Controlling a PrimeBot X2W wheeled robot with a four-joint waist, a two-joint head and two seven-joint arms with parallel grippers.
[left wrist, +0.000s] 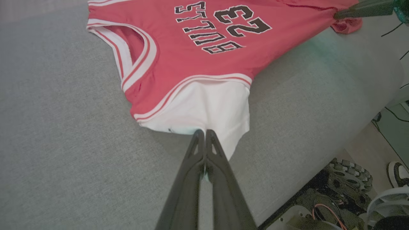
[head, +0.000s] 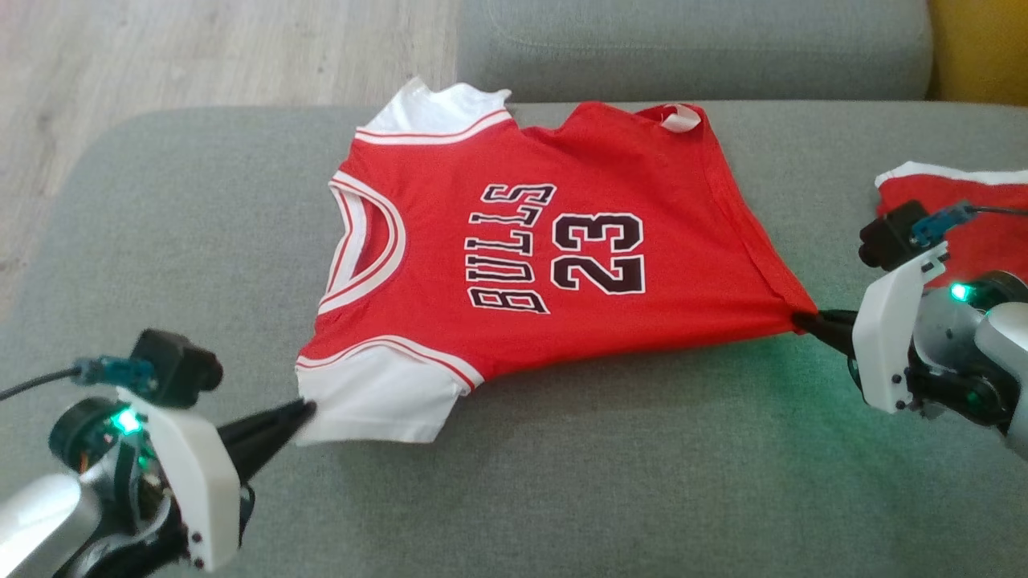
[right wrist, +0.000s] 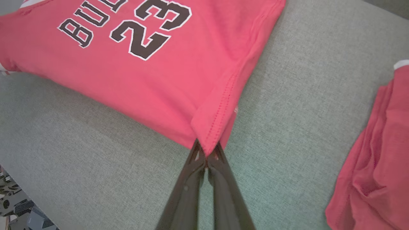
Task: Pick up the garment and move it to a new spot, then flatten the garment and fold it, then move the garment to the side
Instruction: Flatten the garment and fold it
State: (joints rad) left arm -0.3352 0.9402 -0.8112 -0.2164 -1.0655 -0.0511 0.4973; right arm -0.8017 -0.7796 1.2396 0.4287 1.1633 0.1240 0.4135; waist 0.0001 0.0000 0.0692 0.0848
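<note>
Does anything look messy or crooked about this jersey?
The jersey lies mostly flat, but its far hem corner is curled over, showing white. A second red garment sits crumpled at the right.

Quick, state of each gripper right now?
Left gripper: shut on the jersey, at its white sleeve edge.
Right gripper: shut on the same jersey, at a red hem corner.
</note>
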